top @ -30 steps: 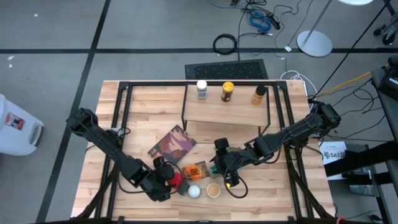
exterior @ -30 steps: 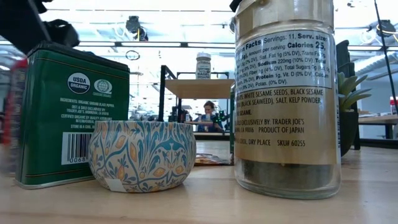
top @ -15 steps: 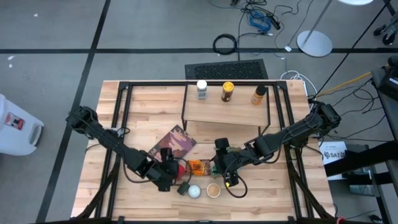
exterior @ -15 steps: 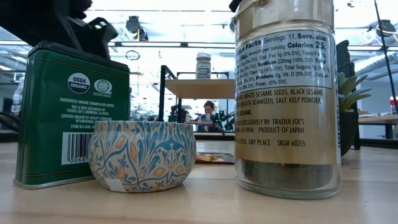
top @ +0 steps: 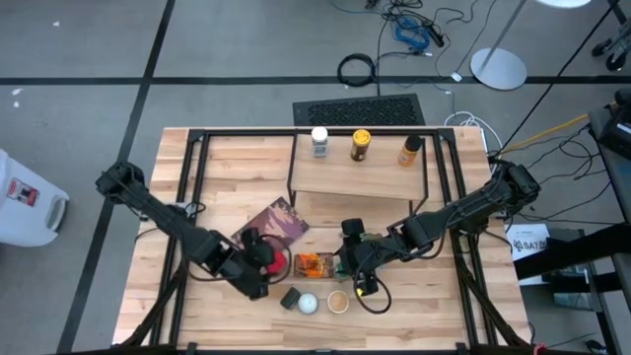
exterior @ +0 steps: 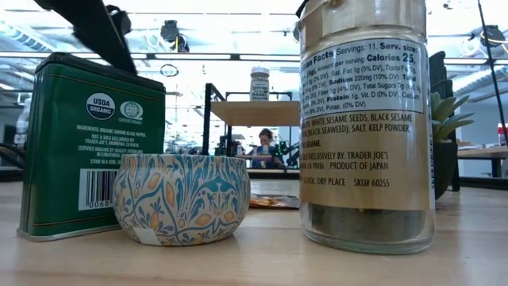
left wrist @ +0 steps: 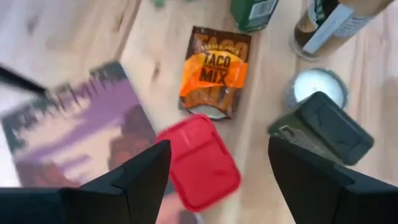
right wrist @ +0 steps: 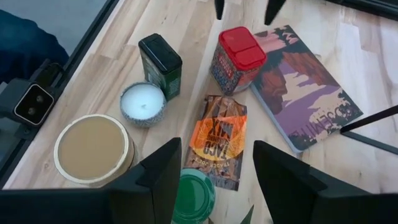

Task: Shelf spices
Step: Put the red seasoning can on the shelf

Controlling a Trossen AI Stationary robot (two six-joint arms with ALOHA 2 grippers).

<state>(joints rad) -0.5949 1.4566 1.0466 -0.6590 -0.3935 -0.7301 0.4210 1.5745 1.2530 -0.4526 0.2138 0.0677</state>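
Left gripper (left wrist: pixel 214 180) hovering directly above red-topped tin (left wrist: pixel 199 163), fingers spread wide, gripping nothing. Tin (right wrist: pixel 238 60) standing upright on table (top: pixel 227 163), beside picture book (right wrist: pixel 305 93) and taco mix packet (right wrist: pixel 217 140). Right gripper (right wrist: pixel 214 174) hanging over green-lidded jar (right wrist: pixel 194 196), fingers apart, empty. Shelf (top: pixel 360 176) carrying three jars.
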